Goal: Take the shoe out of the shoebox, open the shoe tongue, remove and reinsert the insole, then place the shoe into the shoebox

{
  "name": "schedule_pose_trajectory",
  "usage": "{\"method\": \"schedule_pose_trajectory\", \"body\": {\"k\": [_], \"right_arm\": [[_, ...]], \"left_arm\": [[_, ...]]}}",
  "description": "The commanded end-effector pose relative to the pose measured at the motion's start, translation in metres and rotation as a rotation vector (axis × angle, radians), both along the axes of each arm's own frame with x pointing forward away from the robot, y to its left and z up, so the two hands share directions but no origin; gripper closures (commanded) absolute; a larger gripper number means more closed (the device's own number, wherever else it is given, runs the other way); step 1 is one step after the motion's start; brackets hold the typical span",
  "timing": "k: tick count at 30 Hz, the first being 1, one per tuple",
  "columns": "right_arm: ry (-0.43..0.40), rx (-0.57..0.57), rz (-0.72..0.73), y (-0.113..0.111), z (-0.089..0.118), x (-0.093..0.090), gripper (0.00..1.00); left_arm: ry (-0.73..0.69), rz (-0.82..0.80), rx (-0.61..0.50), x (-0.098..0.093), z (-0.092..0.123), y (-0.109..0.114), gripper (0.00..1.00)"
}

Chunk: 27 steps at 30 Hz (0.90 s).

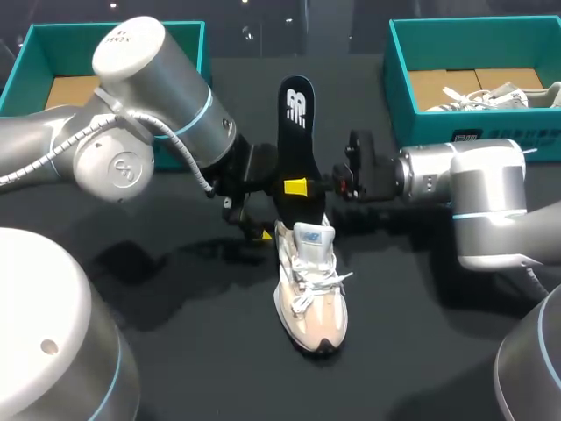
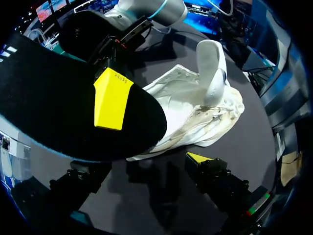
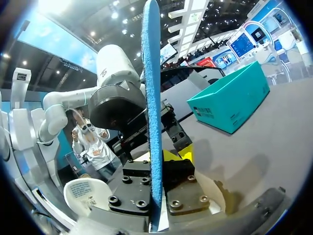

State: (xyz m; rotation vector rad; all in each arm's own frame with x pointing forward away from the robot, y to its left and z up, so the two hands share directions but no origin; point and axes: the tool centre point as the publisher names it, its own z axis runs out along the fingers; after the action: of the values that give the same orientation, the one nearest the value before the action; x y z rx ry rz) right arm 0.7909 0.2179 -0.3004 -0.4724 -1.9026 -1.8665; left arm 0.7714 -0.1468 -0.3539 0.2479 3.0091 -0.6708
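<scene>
- The silver left arm [image 1: 131, 132] comes in from the left, with its yellow-tipped left gripper [image 1: 252, 221] angled down, fingers spread, gripping nothing.
- The silver right arm [image 1: 465, 189] reaches across level, its yellow-tipped right gripper [image 1: 302, 186] pinching an upright black foam insole [image 1: 296, 123].

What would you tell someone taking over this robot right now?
Right hand: shut on the black insole, holding it upright above the shoe.
Left hand: open, beside the shoe's heel end.
Done: shoe out of its box, tongue raised, insole out.
Left: put the insole back in, then set the shoe into a teal shoebox.
</scene>
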Motion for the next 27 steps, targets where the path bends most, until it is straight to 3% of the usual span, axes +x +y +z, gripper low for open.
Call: {"method": "schedule_pose_trajectory", "body": {"k": [1,11,27], "right_arm": [[0.030,-0.028,-0.005,0.003,0.007,0.000,1.00],[0.084,-0.041,-0.017,0.003,0.002,0.007,1.00],[0.186,-0.038,-0.010,-0.005,-0.019,-0.006,1.00]], "left_arm": [[0.000,-0.001,0.003,0.000,0.000,-0.001,0.00],[0.000,-0.001,0.003,0.000,0.000,-0.001,0.00],[0.000,-0.001,0.003,0.000,0.000,-0.001,0.00]]}}
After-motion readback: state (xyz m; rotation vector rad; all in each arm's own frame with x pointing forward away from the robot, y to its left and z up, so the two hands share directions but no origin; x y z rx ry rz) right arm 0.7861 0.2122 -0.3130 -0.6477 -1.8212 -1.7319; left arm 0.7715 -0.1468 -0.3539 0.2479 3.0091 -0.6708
